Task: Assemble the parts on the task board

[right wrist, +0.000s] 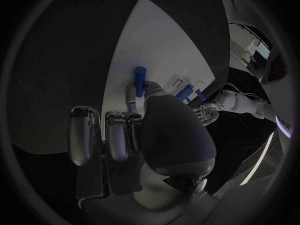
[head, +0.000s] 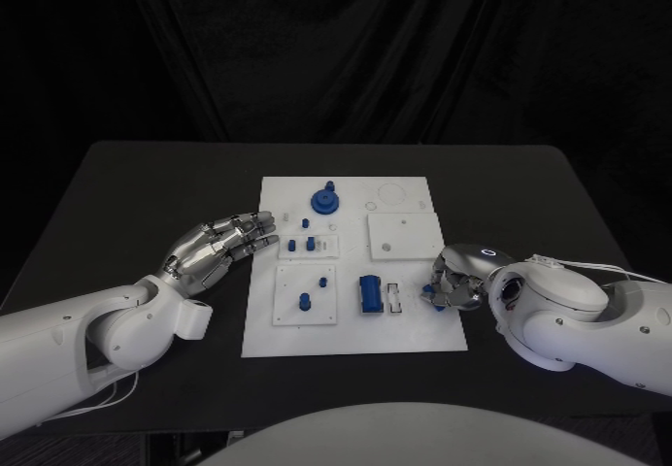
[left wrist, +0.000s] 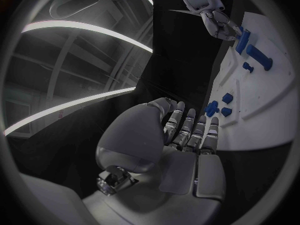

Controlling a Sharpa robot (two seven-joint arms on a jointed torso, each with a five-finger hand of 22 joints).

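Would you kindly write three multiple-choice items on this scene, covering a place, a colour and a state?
1. Where on the white task board does the round blue gear-like part stand?
A. at its far end
B. at its near end
C. off the board

2. What colour is the upright cylindrical part near the board's near left side?
A. red
B. blue
C. yellow

3. How is the silver left hand?
A. holding a part
B. fingers out, holding nothing
C. flat on the gear

Answers: 1 A, it stands by the far edge. 2 B, it is blue like the other parts. 3 B, its fingers reach toward the board's left edge with nothing in them.
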